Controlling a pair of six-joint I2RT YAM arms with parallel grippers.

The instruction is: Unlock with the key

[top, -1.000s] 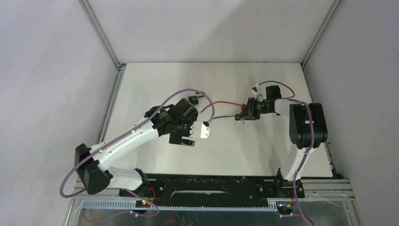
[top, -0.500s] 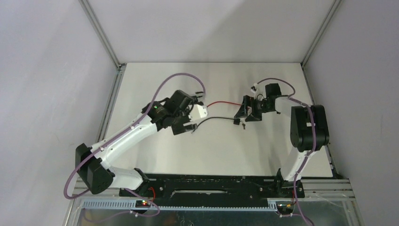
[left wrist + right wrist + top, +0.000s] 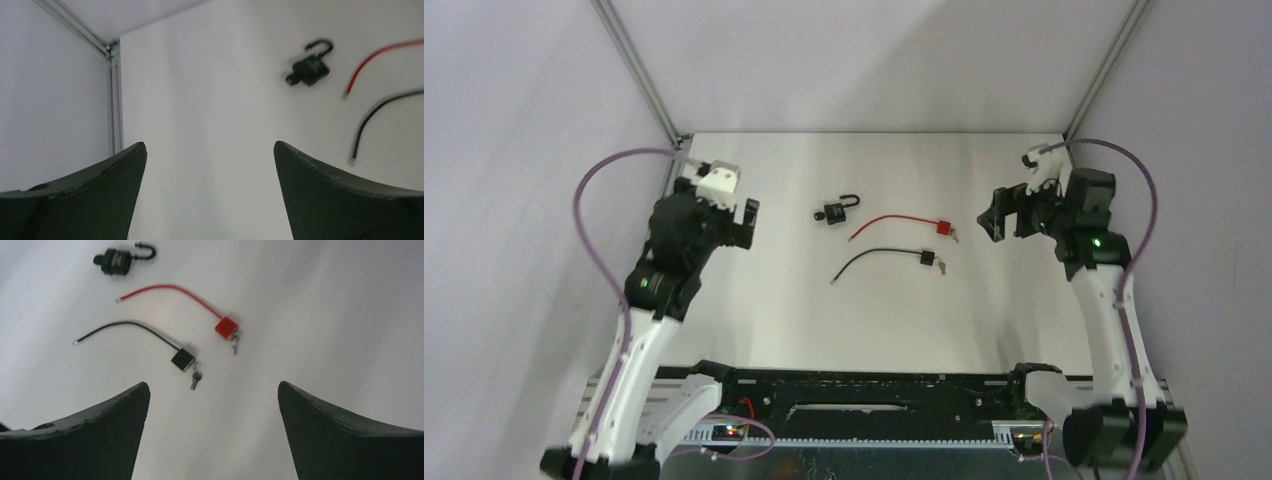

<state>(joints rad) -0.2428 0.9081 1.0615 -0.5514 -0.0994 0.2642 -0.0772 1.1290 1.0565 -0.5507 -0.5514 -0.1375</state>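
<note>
On the table (image 3: 754,330), the item closest to the near edge is the black lock (image 3: 921,259), lying right of centre. Its key (image 3: 941,267) lies just beside the body, and its cable curves left to a free end. Slightly farther out we find the red lock (image 3: 943,227), lying flat with a second key (image 3: 954,236) just beside its body. Its cable also runs left to a free end. We cannot tell whether either key is seated in its lock. Farther still, beyond both cable ends, the padlock (image 3: 832,212) rests with its shackle (image 3: 851,198) swung open. The three locks lie apart from one another. At about the same depth, the left gripper (image 3: 209,145) hangs over the left side of the table, jaws spread wide and released, grasping nothing. The right gripper (image 3: 213,385) hangs over the right side, jaws likewise spread wide and empty, well apart from all three locks.
</note>
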